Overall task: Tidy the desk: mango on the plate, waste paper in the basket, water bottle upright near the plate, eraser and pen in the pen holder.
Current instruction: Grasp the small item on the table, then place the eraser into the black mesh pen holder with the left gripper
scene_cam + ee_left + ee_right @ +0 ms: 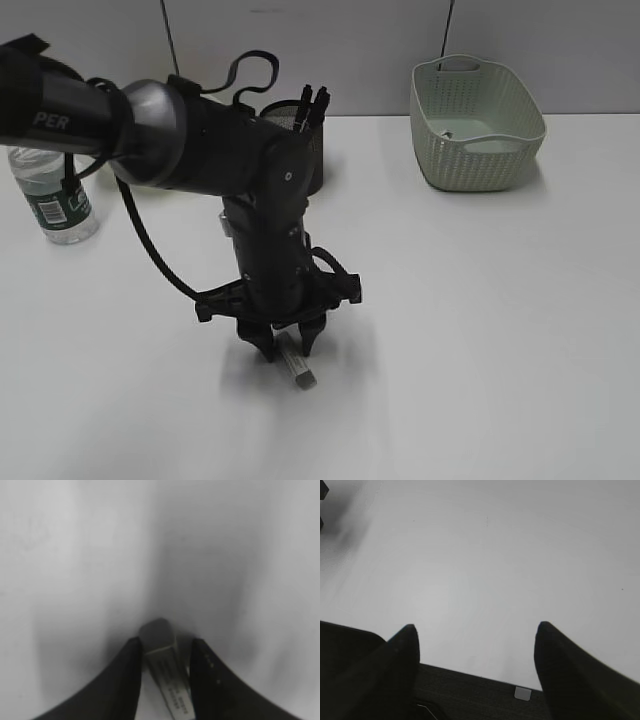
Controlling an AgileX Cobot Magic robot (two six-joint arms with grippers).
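The white desk (480, 320) fills the scene. Over its left half the left arm (200, 150) reaches in from the left edge and bends down toward the near middle. At the far right the pale green basket (477, 122) stands on the desk, with something small and pale lying on its floor. Behind the arm, at the far middle, the black mesh pen holder (295, 125) shows in part, with dark things poking up out of it. At the far left the water bottle (55, 200) stands upright.

The left gripper (288, 350) points down at the desk, its jaws close on either side of the small grey eraser (165, 672), which lies on the surface; whether they clamp it I cannot tell. The right gripper (475, 650) hangs above bare desk with jaws wide apart, holding nothing.
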